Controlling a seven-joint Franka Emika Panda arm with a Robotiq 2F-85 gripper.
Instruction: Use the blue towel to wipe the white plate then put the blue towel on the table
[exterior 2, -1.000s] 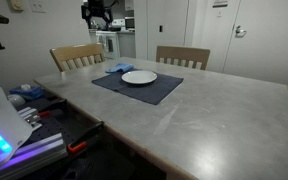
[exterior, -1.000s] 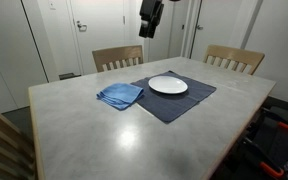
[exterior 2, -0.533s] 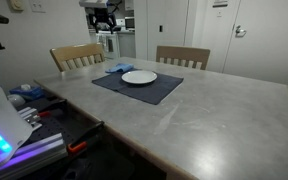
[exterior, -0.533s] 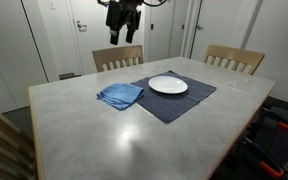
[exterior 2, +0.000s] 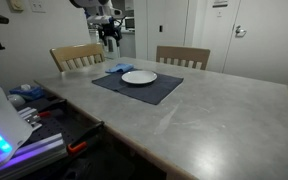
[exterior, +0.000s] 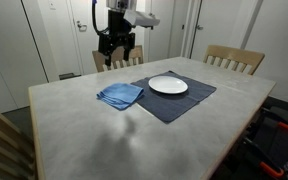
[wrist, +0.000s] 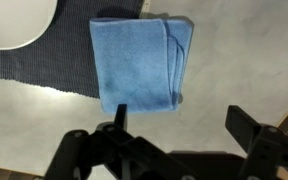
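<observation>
Apparently, nothing is being gripped yet: the gripper (exterior: 118, 50) is being held spread and empty, with the folded blue towel (wrist: 139, 62) lying well below it, near the white plate (exterior: 168, 85). Picking, wiping and laying down are all being left undone.

Soft blue cloth towel (wrist: 139, 62), ribbed woven placemat (wrist: 39, 68), perhaps glazed white plate (wrist: 12, 22), matt table (wrist: 239, 70)
</observation>
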